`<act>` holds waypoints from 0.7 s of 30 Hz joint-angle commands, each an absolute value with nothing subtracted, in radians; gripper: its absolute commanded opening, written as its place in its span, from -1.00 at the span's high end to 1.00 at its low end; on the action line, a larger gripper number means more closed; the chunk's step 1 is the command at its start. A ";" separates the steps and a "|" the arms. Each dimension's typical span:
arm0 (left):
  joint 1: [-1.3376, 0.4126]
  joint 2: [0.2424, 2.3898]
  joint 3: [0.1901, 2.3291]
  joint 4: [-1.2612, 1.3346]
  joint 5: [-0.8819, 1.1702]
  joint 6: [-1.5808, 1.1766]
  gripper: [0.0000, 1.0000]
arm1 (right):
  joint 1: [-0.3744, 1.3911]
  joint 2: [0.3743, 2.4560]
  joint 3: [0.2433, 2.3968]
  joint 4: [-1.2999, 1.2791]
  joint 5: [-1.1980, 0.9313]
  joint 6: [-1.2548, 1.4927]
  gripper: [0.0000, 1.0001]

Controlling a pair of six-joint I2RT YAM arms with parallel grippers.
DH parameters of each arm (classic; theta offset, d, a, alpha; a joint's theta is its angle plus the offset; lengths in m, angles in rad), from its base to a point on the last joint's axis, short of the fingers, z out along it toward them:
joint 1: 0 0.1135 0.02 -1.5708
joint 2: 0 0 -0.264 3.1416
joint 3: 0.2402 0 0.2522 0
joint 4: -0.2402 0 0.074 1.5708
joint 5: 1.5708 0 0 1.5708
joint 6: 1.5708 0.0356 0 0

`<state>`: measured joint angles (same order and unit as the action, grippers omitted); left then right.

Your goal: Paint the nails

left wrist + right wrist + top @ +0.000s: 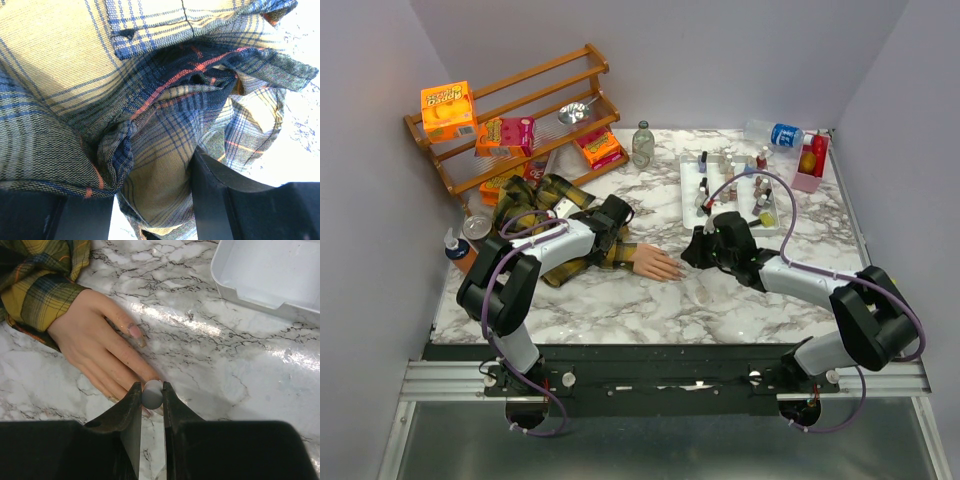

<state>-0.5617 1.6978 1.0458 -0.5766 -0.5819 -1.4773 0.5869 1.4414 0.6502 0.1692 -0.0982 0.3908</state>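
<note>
Marble tabletop point(620, 310) bears the mannequin hand point(95, 342) lying flat, nails point(135, 331) upward. At the hand's wrist end the left gripper point(150, 200) is clamped on the plaid sleeve point(75, 75), likely to steady it. The right gripper point(151, 399) pinches a grey round cap point(152, 392), seemingly a polish brush, directly over the hand's fingertips.

Nothing is legible: the print on the orange box point(448, 110) and smaller packs point(510, 132) on the wooden rack point(560, 75), upper left, is too small.
</note>
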 commanded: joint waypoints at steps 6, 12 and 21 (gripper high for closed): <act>-0.549 1.700 1.022 -0.578 -0.566 -1.457 0.03 | 0.586 1.462 0.686 0.141 -0.060 0.379 0.99; -0.549 1.701 1.020 -0.577 -0.566 -1.457 0.03 | 0.584 1.463 0.684 0.130 -0.049 0.382 0.99; -0.549 1.700 1.020 -0.578 -0.566 -1.457 0.03 | 0.584 1.456 0.664 0.124 -0.048 0.388 0.99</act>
<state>-0.5617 1.6978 1.0451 -0.5755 -0.5819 -1.4773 0.5869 1.4532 0.6628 0.1368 -0.0715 0.3912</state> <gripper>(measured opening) 0.624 0.253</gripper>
